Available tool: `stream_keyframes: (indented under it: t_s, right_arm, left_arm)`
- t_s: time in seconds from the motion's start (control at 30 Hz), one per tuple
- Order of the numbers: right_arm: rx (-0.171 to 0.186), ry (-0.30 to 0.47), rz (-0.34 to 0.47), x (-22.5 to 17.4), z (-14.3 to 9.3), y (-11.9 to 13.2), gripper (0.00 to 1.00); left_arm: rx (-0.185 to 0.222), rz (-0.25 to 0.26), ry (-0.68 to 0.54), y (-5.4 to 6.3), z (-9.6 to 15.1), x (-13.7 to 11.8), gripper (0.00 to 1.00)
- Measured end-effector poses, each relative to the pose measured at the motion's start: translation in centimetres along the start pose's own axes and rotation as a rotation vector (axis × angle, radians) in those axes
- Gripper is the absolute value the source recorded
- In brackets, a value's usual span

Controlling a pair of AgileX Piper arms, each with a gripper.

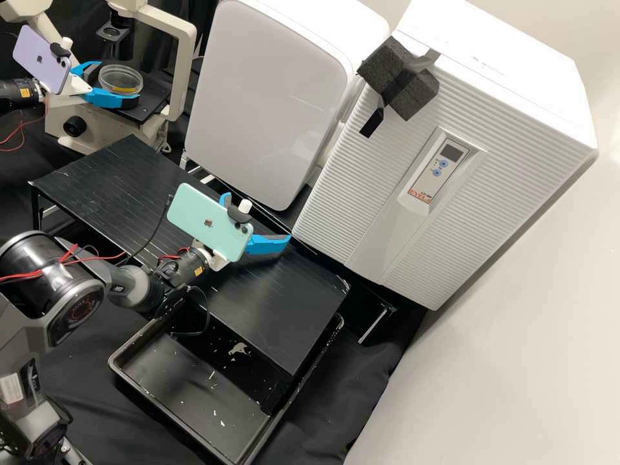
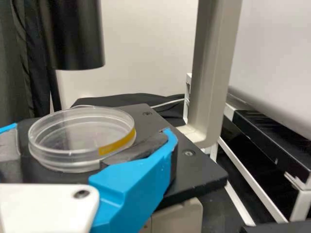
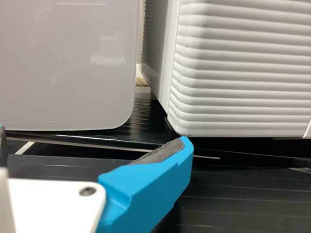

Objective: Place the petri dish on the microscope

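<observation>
Black slatted platform (image 1: 123, 187) at centre, microscope (image 1: 184, 71) at far left.
Clear petri dish (image 1: 121, 72) with a yellow strip sits on the dark microscope stage (image 1: 150, 103), between the left gripper's (image 1: 118, 82) parted fingers, a gap showing beside one; it isn't clenched. Right gripper (image 1: 257, 218) is spread and holding nothing over the platform, before a ribbed white cabinet (image 1: 342, 194).

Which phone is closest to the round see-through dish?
The purple phone, on the left arm by the microscope. The other phone is mint green, on the right arm, over the black rack.
</observation>
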Motion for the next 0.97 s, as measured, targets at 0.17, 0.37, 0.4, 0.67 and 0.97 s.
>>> stream_keyframes:
  t_s: [0.17,0.37,0.4,0.67,0.97]
  right_arm:
    - [0.000,0.000,0.000,0.0,0.0,0.0,1.00]
    - [0.000,0.000,0.000,0.0,0.0,0.0,1.00]
    - [0.000,0.000,0.000,0.0,0.0,0.0,1.00]
    - [0.000,0.000,0.000,0.0,0.0,0.0,1.00]
    - [0.000,0.000,0.000,0.0,0.0,0.0,1.00]
  left_arm:
    - [0.058,-0.001,0.004,0.2,0.1,-1.5,1.00]
    - [0.120,0.025,0.029,0.2,0.2,-3.8,1.00]
    - [0.127,0.035,0.035,0.1,0.5,-4.6,1.00]
    - [0.150,0.075,0.050,-1.4,2.6,-8.4,1.00]
    - [0.088,0.248,0.012,-2.1,4.5,-12.0,1.00]
